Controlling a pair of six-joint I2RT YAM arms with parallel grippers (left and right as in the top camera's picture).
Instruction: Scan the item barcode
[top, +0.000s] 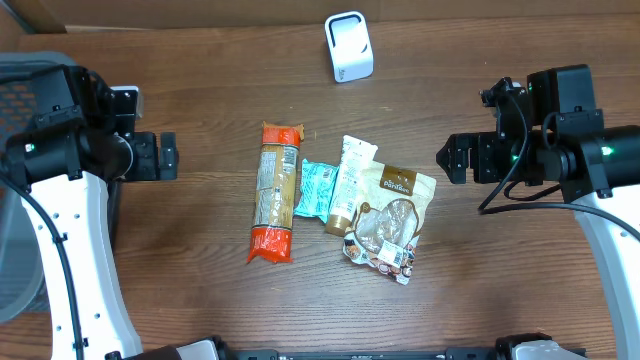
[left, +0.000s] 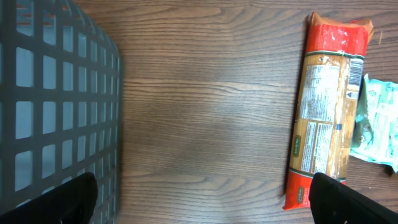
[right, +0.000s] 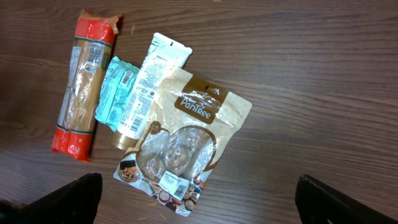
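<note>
A: Where are the items?

B: Mid-table, in a close row between the two arms. The pasta (top: 275, 192) is furthest toward the left arm. Next comes a teal packet (top: 318, 190), then a tube (top: 350, 185), then a pouch (top: 393, 220) nearest the right arm.

A: Do they touch?

B: The packet lies against the pasta and its other edge is tucked under the tube. The pouch's edge lies over the tube's side.

A: Any barcode showing?

B: Yes, the left wrist view shows one on the pasta's wrapper, near its far end. The right wrist view shows another on the packet.

A: And the scanner?

B: The scanner (top: 348, 46) is a white block at the table's (top: 200, 290) far edge, well apart from the row.

A: Left gripper?

B: The left gripper (top: 168, 157) has its fingers (left: 74, 199) spread wide with nothing between them. It hovers beside the pasta, not touching it. A grey mesh basket (left: 56, 106) is on its outer side.

A: Right gripper?

B: The right gripper (top: 448, 162) is also spread wide and holds nothing. It hangs just beyond the pouch, clear of it.
</note>
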